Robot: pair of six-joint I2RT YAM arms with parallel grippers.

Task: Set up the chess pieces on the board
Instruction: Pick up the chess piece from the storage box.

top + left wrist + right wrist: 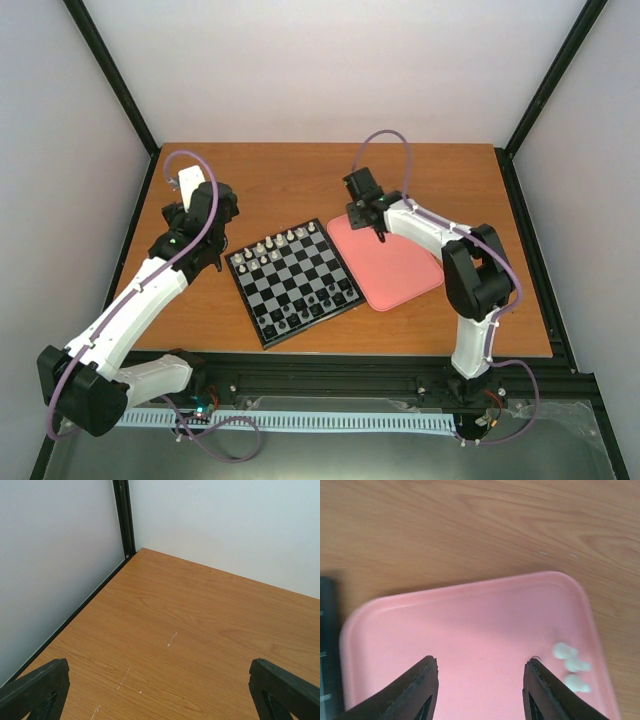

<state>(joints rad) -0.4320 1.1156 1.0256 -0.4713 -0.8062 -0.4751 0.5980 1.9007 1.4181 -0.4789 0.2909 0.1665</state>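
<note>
Pieces [572, 666], three white, lie by the tray's [470, 610] far-right rim. My right gripper [481, 664] hangs half open, empty, just left of them; I'd shift right and straddle one.

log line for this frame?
right fingers: open, empty, above pink tray | white pieces: some on tray, by rim | left fingers: open, over table | board: pieces on both ends

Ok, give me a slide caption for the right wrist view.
Right gripper, jaws open, above the pink tray; white chess pieces lie near one corner.
</note>
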